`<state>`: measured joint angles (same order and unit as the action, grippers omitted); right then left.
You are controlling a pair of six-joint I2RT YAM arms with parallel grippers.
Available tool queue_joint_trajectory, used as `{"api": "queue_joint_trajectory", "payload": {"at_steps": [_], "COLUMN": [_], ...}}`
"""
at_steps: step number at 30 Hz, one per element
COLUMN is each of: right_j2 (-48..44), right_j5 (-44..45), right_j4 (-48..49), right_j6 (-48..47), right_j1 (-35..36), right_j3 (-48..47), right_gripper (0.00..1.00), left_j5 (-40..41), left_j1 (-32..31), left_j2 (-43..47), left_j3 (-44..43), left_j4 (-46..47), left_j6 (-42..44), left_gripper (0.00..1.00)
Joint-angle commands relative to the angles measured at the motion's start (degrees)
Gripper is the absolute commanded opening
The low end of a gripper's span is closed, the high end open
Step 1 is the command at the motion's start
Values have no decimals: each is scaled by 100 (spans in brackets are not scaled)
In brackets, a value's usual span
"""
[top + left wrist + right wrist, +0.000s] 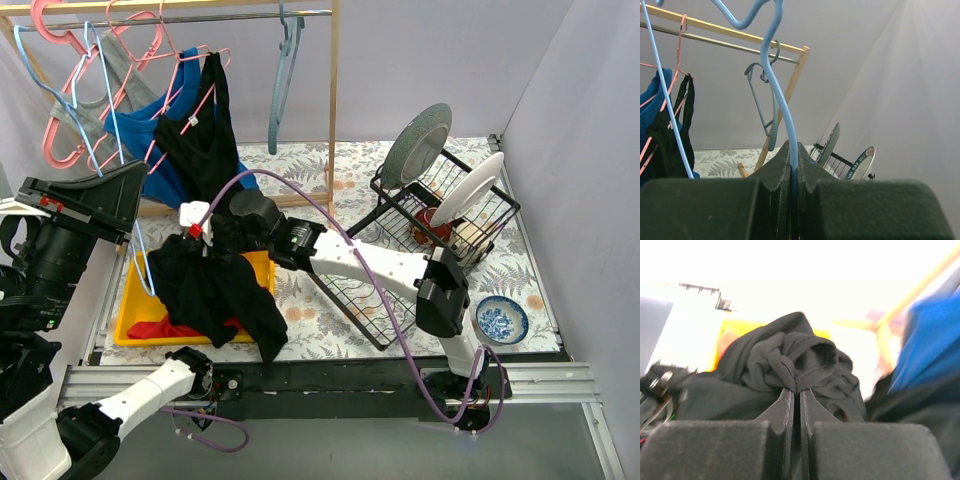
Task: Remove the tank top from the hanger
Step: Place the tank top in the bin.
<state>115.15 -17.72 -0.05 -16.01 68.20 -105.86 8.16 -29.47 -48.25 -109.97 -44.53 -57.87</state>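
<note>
My left pincer (794, 156) is clamped on the blue hanger (776, 95), and my right pincer (797, 392) is pinched shut on a fold of the black tank top (790, 355), which is bunched over the bin (128, 322). If a strap snags on the hanger, my pull could wrench the wire loose. The bin holds red cloth (165, 328); the far rack (392, 205) holds plates (414, 146).
</note>
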Motion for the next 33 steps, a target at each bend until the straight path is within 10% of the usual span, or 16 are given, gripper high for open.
{"api": "queue_joint_trajectory", "payload": {"at_steps": [1, 33], "right_j2": [349, 1448], "right_j5": [-364, -1526], "right_j4": [962, 3485], "right_j6": [-719, -904], "right_j1": [9, 114], "right_j3": [-908, -1912], "right_gripper": [1, 1], "left_j5": [45, -351], "left_j1": [-23, -32], "left_j2": [-53, -9], "left_j3": [-200, -350], "left_j4": [120, 322], "left_j6": [47, -225], "left_gripper": [0, 0]}}
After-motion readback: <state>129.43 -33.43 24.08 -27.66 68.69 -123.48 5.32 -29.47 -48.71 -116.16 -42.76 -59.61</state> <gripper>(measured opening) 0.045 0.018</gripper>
